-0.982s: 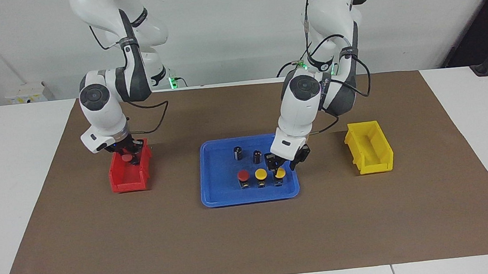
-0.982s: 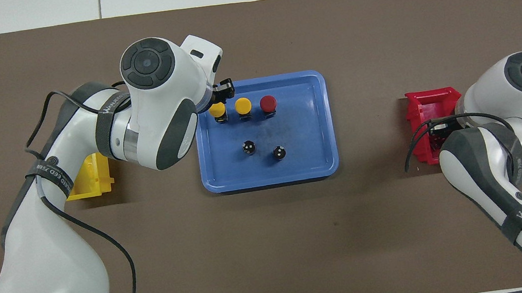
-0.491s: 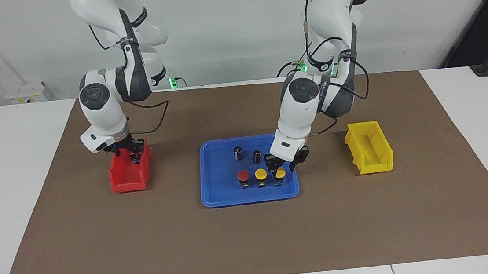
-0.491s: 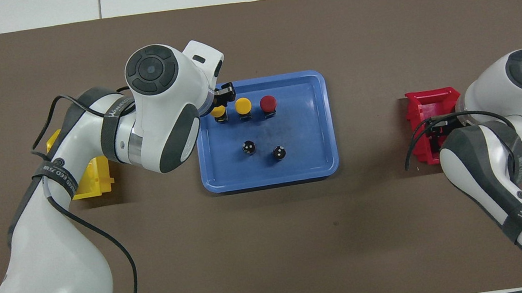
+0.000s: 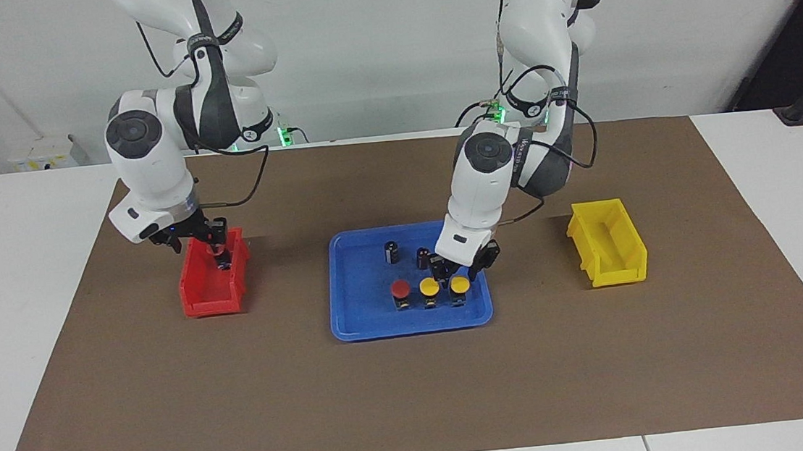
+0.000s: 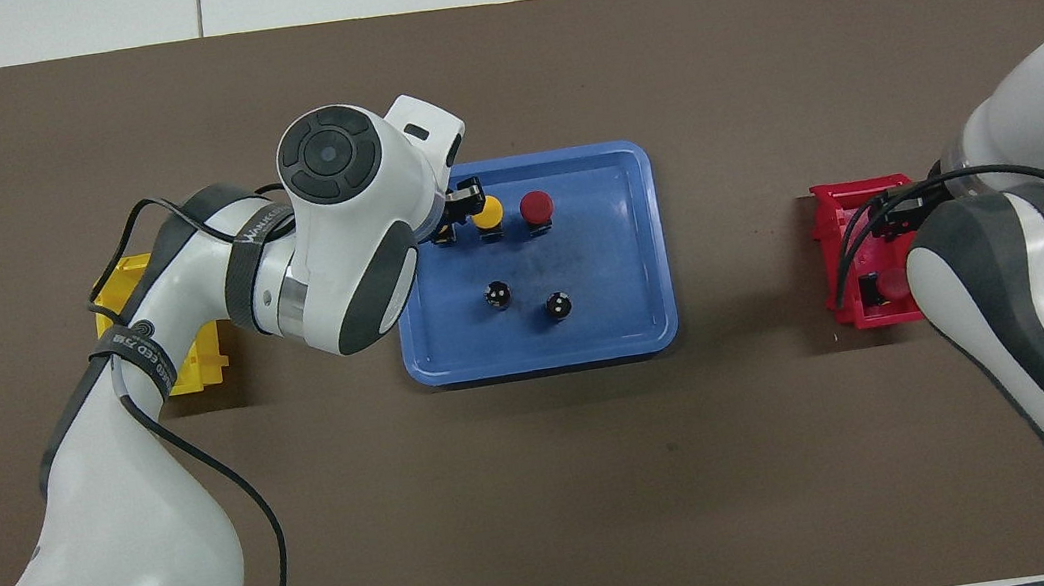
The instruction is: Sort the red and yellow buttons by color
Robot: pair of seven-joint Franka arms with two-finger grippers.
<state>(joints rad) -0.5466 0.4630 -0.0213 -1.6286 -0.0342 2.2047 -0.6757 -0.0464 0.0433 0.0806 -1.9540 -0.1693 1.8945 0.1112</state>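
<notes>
On the blue tray (image 5: 366, 323) a red button (image 5: 400, 289) and two yellow buttons (image 5: 429, 288) (image 5: 459, 284) stand in a row. My left gripper (image 5: 459, 271) is open, low over the yellow button at the left arm's end of the row, a finger on each side. In the overhead view its wrist (image 6: 456, 213) hides that button; the other yellow button (image 6: 487, 211) and the red one (image 6: 536, 205) show. My right gripper (image 5: 199, 239) is open above the red bin (image 5: 208, 300). A second red button (image 6: 894, 284) lies in that bin.
Two dark capless cylinders (image 5: 391, 252) (image 5: 423, 256) stand on the tray, nearer to the robots than the row. A yellow bin (image 5: 610, 243) sits toward the left arm's end of the brown mat, and the red bin (image 6: 839, 211) toward the right arm's end.
My right gripper has let go of the red button in the red bin and risen. My left gripper has shifted and come down around the end yellow button.
</notes>
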